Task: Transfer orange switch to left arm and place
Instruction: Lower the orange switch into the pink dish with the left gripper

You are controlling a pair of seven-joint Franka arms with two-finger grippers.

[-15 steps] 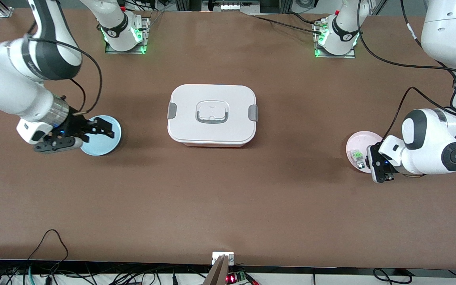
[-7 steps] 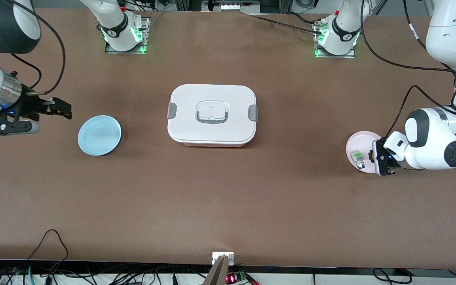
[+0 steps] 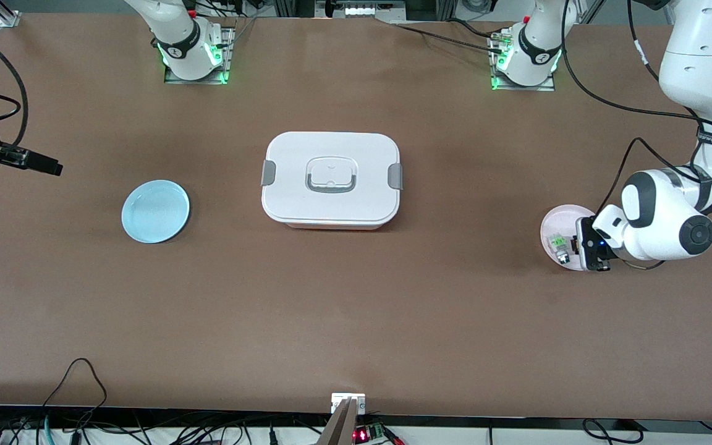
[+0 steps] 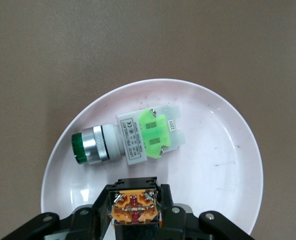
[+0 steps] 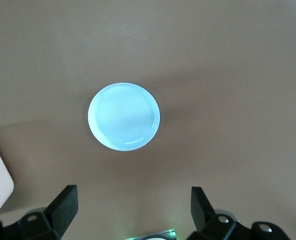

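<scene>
**Got the switch pinched, now set it down**

Your left gripper (image 4: 135, 212) sits over the pink plate (image 4: 228, 165) at the left arm's end of the table, jaws pinching the orange switch (image 4: 135, 209) (the wrist view shows its orange end squeezed between the black fingers). The green pushbutton (image 4: 125, 141) lies on the same plate just beside it, so I'd let the switch go gently here, or you risk nudging it off.

Your right gripper (image 5: 132, 210) hangs well above the table near the blue plate (image 3: 155, 211), jaws spread wide and empty, waiting.

The box (image 3: 331, 180) sits mid-table between the two plates. The handover is already done, and your left gripper is placing the switch. Open the grip gently, since that switch is tiny.
</scene>
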